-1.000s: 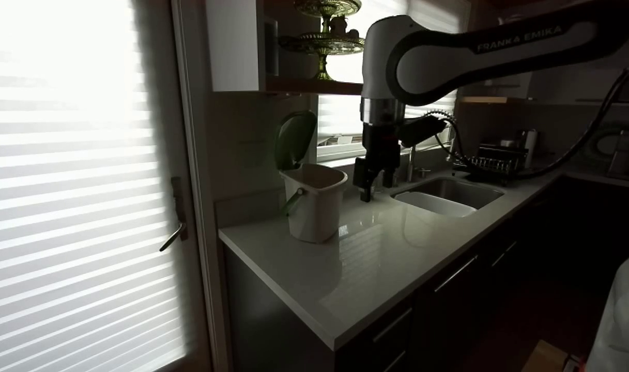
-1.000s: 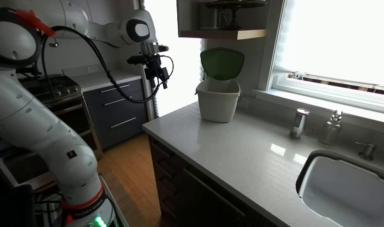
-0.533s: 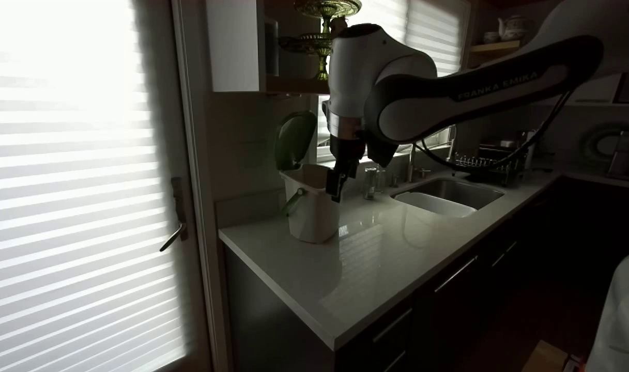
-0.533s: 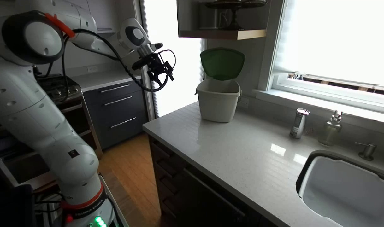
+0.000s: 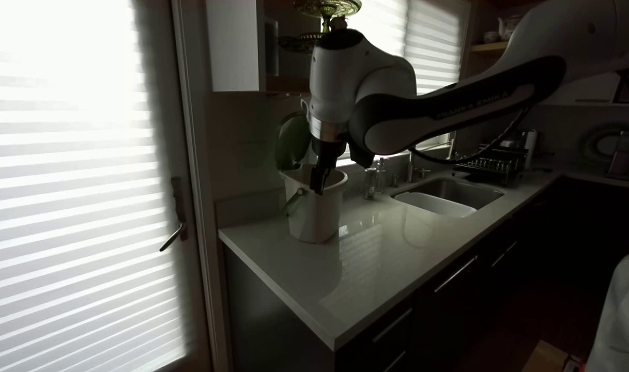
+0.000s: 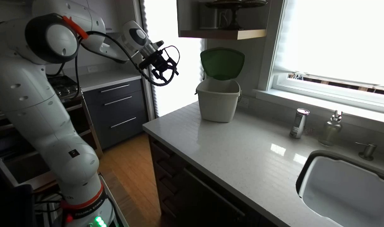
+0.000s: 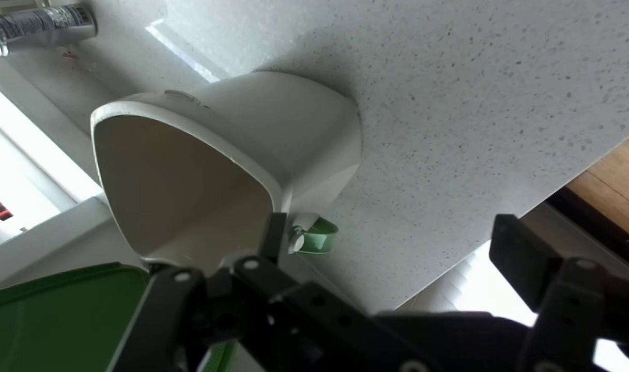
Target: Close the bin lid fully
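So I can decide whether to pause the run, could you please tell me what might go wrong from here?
The raised lid appears close to the wall, so the claw might struggle to get behind it. In the wrist view, a spread finger appears beside the green handle and could snag it. A hard push could slide or tip the bin on the counter.
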### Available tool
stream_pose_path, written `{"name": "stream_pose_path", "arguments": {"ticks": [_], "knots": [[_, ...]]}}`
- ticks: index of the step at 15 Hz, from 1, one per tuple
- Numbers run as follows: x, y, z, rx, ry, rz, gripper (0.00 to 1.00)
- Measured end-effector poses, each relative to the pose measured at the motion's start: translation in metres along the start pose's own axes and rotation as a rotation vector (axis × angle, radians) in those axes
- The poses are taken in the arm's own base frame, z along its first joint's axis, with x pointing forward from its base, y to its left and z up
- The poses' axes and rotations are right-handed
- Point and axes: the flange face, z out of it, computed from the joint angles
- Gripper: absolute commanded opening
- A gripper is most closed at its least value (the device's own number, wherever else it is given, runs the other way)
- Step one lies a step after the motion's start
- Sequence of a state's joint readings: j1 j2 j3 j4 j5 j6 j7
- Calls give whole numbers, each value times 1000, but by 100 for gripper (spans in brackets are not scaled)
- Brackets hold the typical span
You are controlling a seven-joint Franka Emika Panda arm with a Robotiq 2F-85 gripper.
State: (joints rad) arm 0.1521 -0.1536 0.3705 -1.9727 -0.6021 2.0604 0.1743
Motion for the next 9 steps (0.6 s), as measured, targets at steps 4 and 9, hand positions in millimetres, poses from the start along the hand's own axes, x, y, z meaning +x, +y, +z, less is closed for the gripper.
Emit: {"name": "stream_pose_path", "arguments": {"ticks": [4,9], "knots": [[1,1,-1,-2,4,1,100],[29,-4,16,-196,123,-122,100]]}}
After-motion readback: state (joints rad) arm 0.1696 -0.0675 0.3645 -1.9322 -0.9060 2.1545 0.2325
